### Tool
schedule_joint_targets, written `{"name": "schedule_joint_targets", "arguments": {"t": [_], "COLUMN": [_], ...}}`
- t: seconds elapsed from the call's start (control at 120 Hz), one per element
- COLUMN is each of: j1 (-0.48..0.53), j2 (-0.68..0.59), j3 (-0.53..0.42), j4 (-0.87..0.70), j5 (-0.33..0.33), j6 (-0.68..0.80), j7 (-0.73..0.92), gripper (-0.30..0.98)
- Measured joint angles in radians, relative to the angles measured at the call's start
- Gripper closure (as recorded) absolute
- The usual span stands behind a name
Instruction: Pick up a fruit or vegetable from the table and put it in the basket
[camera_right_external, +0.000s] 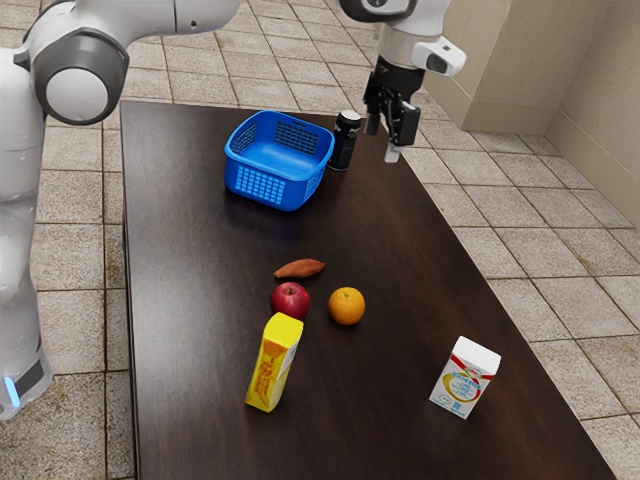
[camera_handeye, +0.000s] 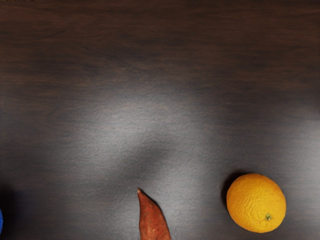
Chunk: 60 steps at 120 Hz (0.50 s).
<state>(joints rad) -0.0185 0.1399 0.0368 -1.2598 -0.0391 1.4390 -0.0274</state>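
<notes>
Your gripper (camera_right_external: 383, 136): raised, jaws parted. Before you, dark wood-grain table (camera_right_external: 190, 370): tapered sweet potato (camera_right_external: 301, 269), dimpled round orange (camera_handeye: 256, 203), smooth round apple (camera_right_external: 290, 300), blue lattice-sided basket (camera_right_external: 262, 188).

This is an indoor room, its exact kind unclear: square beige stone tiles (camera_right_external: 560, 300) cover the floor and plain beige walls (camera_right_external: 605, 120) meet in a corner. The dark wooden bench (camera_right_external: 190, 300) with its apple (camera_right_external: 290, 300), orange (camera_right_external: 347, 307) and basket (camera_right_external: 262, 190) suits a kitchen; the white robot arm (camera_right_external: 165, 18) suits a lab.
</notes>
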Motion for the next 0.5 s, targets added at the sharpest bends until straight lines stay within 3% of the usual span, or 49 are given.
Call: {"name": "schedule_joint_targets", "arguments": {"t": [0.3, 0.4, 0.5], "j1": [-0.006, -0.005, -0.004], "j2": [-0.001, -0.014, -0.037], "j3": [0.000, -0.004, -0.021], "j4": [0.006, 0.221, 0.266], "j5": [0.005, 0.011, 0.018], "j6": [-0.001, -0.062, -0.111], "j7": [0.022, 0.027, 0.026], "gripper": [0.00, 0.00, 0.00]}}
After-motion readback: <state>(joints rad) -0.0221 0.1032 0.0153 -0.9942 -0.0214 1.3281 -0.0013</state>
